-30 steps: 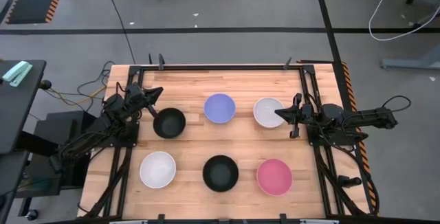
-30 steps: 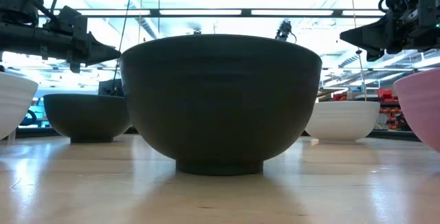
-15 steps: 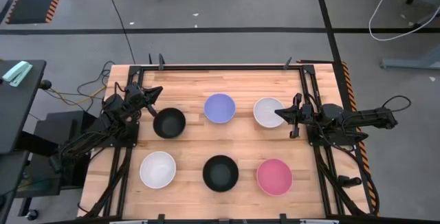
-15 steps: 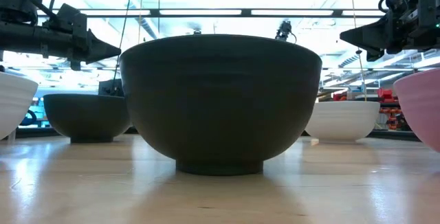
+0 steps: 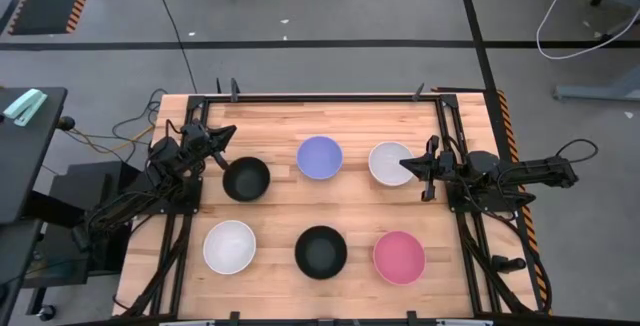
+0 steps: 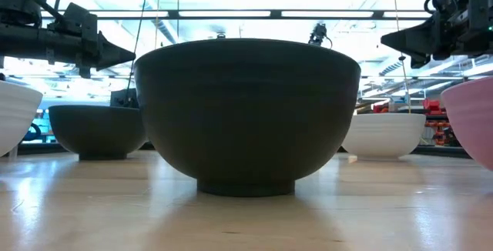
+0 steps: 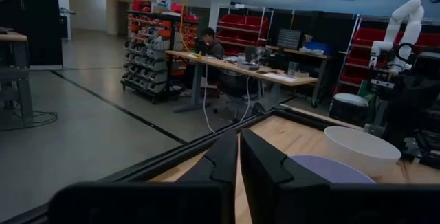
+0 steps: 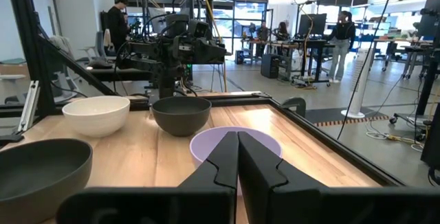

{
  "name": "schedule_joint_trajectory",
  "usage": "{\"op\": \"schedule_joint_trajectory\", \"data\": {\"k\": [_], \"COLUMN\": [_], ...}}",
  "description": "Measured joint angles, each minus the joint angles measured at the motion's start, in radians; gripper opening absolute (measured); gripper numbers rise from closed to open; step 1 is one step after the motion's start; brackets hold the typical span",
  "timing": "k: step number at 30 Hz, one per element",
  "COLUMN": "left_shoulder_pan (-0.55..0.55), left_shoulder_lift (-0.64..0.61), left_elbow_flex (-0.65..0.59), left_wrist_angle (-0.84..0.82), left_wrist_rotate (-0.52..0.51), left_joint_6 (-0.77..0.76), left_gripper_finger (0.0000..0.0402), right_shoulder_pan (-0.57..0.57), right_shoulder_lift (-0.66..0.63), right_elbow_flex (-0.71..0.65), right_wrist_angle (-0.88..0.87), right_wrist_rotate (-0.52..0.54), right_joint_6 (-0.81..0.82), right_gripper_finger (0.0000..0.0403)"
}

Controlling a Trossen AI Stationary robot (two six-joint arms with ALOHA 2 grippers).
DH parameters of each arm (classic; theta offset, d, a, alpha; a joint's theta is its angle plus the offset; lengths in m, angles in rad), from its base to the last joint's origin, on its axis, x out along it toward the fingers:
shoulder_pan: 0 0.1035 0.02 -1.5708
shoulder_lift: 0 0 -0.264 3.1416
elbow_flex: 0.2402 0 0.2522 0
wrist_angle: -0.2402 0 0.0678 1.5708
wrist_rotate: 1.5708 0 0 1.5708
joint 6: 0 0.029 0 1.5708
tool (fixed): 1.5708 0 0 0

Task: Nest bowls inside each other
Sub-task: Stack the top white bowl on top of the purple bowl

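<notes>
Six bowls sit apart on my table, all upright with mouths up, none nested. I take the lavender bowl as my landmark, at the middle of the far row. To its left is a black bowl, to its right a white bowl. In the near row, a second black bowl lies straight toward the front from the lavender one, with a second white bowl off to the front-left and a pink bowl to the front-right. Being round, they show no long axis.

My left gripper hangs just to the back-left of the first black bowl, farther from the lavender one, its fingers pressed together and holding nothing. My right gripper hovers over the right edge of the first white bowl, tips toward the lavender bowl, fingers likewise closed and empty.

Beyond the table, people stand and sit at benches in the room
</notes>
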Motion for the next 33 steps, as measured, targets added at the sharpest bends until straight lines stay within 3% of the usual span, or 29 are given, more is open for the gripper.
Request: {"op": "schedule_joint_trajectory", "data": {"k": [10, 19, 26, 33], "left_shoulder_pan": [0.0, 0.0, 0.0, 0.0], "left_shoulder_lift": [0.0, 0.0, 0.0, 0.0], "left_elbow_flex": [0.0, 0.0, 0.0, 0.0], "left_wrist_angle": [0.001, 0.001, 0.001, 0.001], "left_wrist_rotate": [0.0, 0.0, 0.0, 0.0], "left_joint_6": [0.0, -0.002, -0.134, -0.158], "left_gripper_finger": [0.0036, 0.0025, 0.0028, 0.0029], "right_shoulder_pan": [0.0, 0.0, 0.0, -0.004], "right_shoulder_lift": [0.0, 0.0, 0.0, 0.0], "right_elbow_flex": [0.0, 0.0, 0.0, 0.0], "right_wrist_angle": [0.117, 0.122, 0.121, 0.145], "right_wrist_rotate": [0.0, 0.0, 0.0, 0.016], "right_joint_6": [-0.001, -0.001, 0.025, 0.035], "right_gripper_finger": [0.0016, 0.0016, 0.0016, 0.0016]}}
